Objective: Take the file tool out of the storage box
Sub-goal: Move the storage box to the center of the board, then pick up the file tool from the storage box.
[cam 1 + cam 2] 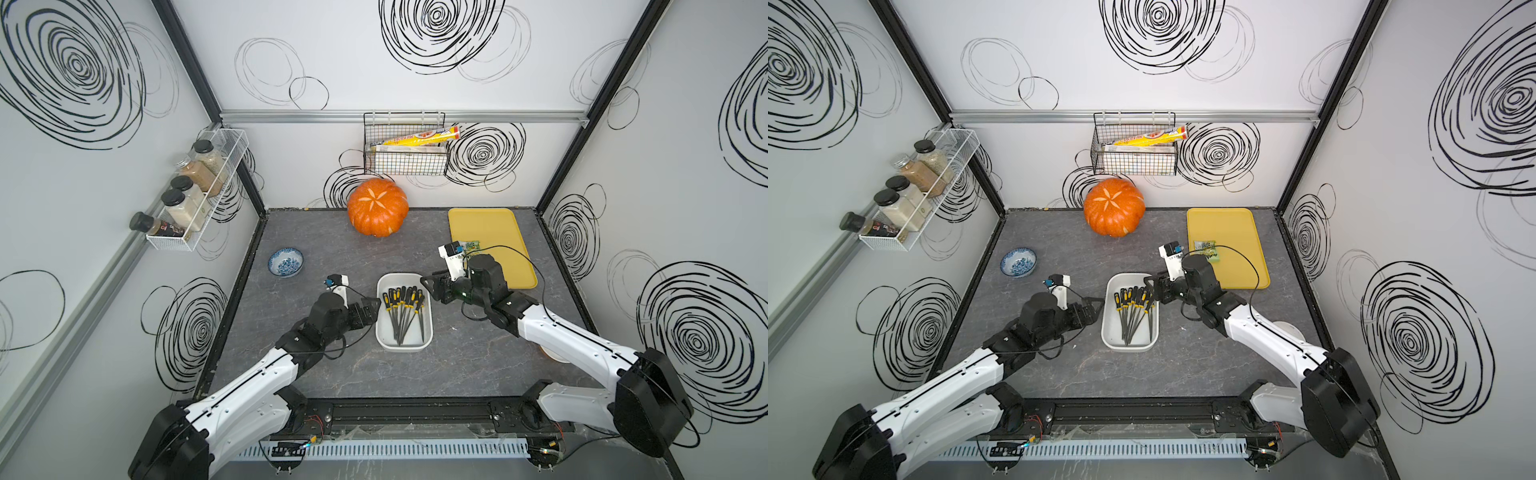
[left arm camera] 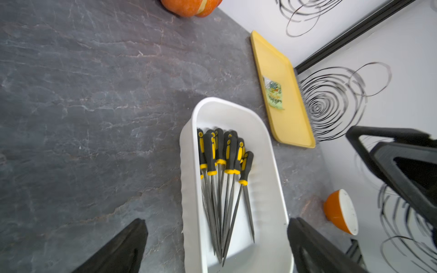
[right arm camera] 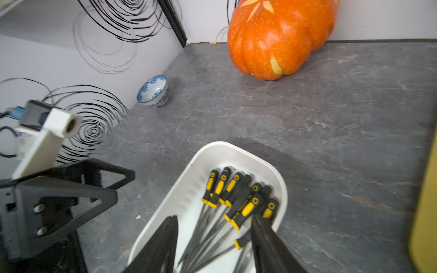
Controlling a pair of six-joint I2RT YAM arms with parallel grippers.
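Files [image 1: 405,309]: yellow-and-black-handled, heaped in the storage box [image 1: 384,328] at lower centre of both top views; handles toward the top of the frame, tips toward the bottom
Right gripper [image 1: 428,286]: arm extends from the lower right, wrist bent over the box's upper right corner; jaws partly apart above the handles, clamping nothing
Left gripper [image 1: 372,309]: arm extends from the lower left; just beside the box's left wall; jaws spread wide, empty
Yellow tray [image 1: 490,224]: upper right of the box; a green packet [image 1: 473,246] lies on it
Blue-patterned bowl [image 1: 286,262]: left of the box, well apart
Pumpkin [image 1: 377,207]: above the box, against the back wall
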